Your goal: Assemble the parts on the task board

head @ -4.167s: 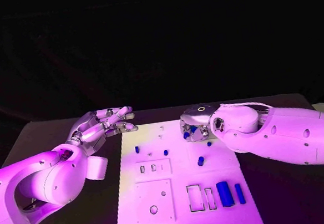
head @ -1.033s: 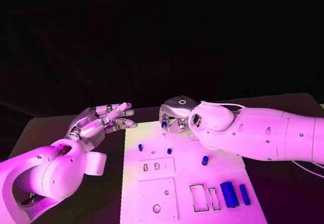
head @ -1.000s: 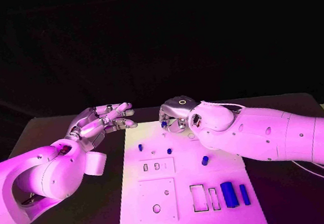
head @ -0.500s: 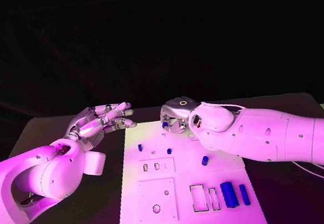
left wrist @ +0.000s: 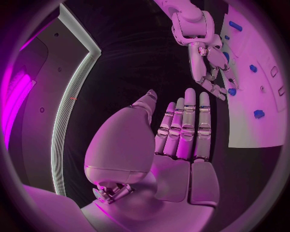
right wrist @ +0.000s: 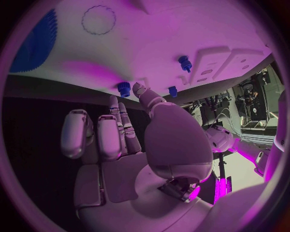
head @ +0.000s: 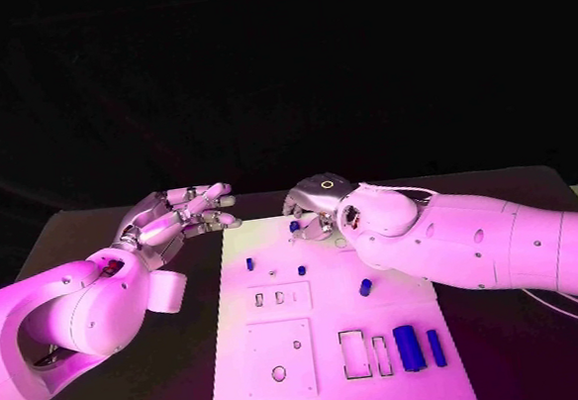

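Black table (head: 126,381) — white task board (head: 330,394)

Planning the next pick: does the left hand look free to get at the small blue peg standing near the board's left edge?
Probably yes. The left hand hovers open, holding nothing, just off the task board by its far left corner, and the blue peg stands alone with bare board around it. The right hand works farther along the far edge.

The task board (head: 344,372) is seen as white, tinted by purple light. The small parts (head: 408,347) on it are coloured deep blue. The table (head: 140,379) is black. Silver is seen on both hands, left hand (head: 177,220) and right hand (head: 321,204), and the arms are white.
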Robot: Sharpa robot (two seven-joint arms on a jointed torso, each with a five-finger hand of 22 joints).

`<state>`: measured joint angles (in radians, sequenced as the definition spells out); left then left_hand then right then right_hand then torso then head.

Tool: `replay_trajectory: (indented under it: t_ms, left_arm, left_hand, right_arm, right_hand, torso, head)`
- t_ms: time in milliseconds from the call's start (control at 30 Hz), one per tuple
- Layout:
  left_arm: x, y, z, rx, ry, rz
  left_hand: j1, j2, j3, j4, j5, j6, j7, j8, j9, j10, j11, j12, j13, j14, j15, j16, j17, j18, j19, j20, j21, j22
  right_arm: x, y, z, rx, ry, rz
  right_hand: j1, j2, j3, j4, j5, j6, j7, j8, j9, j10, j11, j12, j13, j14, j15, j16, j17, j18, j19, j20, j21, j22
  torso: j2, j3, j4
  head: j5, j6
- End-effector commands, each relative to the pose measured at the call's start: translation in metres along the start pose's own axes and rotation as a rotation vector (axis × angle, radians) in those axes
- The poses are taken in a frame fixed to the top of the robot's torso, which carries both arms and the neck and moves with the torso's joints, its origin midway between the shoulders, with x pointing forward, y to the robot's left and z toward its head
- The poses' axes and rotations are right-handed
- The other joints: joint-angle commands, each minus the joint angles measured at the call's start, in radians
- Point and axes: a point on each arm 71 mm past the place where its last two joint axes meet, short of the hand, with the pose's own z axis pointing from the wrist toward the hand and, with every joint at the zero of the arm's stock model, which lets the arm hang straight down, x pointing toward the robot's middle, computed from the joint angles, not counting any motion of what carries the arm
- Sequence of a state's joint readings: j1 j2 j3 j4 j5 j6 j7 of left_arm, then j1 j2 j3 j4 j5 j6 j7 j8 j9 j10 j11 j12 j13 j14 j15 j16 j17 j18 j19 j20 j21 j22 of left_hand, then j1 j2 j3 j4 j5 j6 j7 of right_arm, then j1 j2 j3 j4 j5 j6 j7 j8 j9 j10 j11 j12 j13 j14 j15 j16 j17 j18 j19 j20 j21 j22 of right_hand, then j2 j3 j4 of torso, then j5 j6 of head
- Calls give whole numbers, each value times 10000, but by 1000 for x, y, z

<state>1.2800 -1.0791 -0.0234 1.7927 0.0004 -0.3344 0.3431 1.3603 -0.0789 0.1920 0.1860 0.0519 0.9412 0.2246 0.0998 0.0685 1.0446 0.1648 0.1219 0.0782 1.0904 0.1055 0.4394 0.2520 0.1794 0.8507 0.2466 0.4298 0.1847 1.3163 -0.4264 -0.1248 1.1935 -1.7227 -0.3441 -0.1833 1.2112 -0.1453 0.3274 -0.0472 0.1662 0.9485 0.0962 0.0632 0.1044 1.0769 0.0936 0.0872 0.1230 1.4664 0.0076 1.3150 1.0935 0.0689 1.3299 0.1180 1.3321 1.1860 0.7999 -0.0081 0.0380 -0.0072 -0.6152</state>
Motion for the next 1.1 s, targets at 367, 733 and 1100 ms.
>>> replay_trajectory:
  t_ms: [367, 733, 1100]
  left_arm:
    - [-4, -1, 3, 27, -8, -56]
    - [-6, 1, 7, -6, -47, -81]
    - [-6, 2, 8, -15, -66, -76]
  left_hand:
    - [2, 121, -8, -56, 16, -33, 20, -59, -8, -99, 4, -41, -11, -82, -13, 54, 11, 22, -60, -1, 42, 4]
    - [-8, 121, -14, -52, 15, -35, 24, -63, -7, -102, 7, -45, -11, -87, -11, 57, 14, 22, -63, 0, 43, 4]
    - [-14, 123, -17, -50, 15, -35, 26, -66, -6, -103, 9, -46, -9, -91, -9, 62, 17, 22, -66, 1, 45, 4]
  right_arm:
    - [-13, -26, -22, 448, -440, 1028]
    - [-35, -88, -72, 2300, 259, 3012]
    - [-27, -109, -86, 3081, 1220, 3482]
  right_hand:
    - [600, 265, -1255, 468, 442, 370, 410, 212, 54, -44, -86, 828, 39, 127, -27, -158, -264, 240, -153, -36, -344, -271]
    - [528, -183, -1780, 664, 1606, 671, 255, 521, 188, 3084, -612, 5690, 3965, 536, -457, 933, 1588, -67, 754, -449, 583, 1145]
    - [553, -13, -3241, 1620, 2293, -535, 511, 1612, 585, 3140, -298, 12886, 11802, 864, -169, 2189, 3927, -164, 987, -208, 909, 1741]
  torso:
    - [-65, 1, -26]
    - [-226, 14, -144]
    - [-209, 21, -128]
  head:
    - [-75, 69]
    - [-166, 72]
    - [-167, 110]
